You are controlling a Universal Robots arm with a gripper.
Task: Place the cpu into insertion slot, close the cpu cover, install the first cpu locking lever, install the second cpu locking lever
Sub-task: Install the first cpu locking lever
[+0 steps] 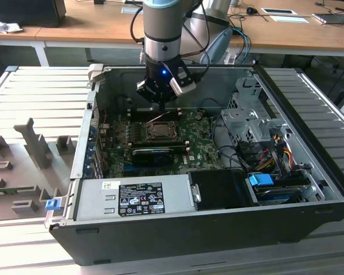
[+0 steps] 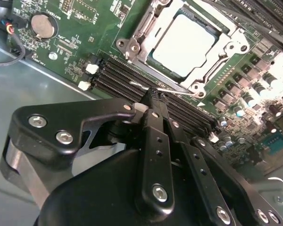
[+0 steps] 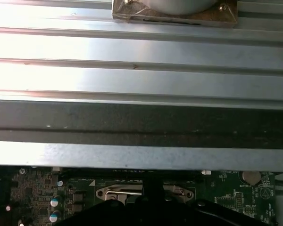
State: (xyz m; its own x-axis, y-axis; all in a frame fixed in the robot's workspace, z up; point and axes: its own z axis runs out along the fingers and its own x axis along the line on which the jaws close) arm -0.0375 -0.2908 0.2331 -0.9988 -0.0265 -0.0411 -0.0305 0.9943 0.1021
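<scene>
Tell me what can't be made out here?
- Memory slots: in the second wrist view, the gripper covers part of them near the cpu cover, which lies over the cpu.
- Insertion slot: too small in the exterior view to judge.
- First wrist view: a metal rail blocks most of the board.

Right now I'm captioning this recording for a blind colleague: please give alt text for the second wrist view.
The black gripper has its fingers closed together, tips at a thin metal lever beside the insertion slot, where the silver cpu sits under the closed cpu cover. Green motherboard surrounds it.
</scene>
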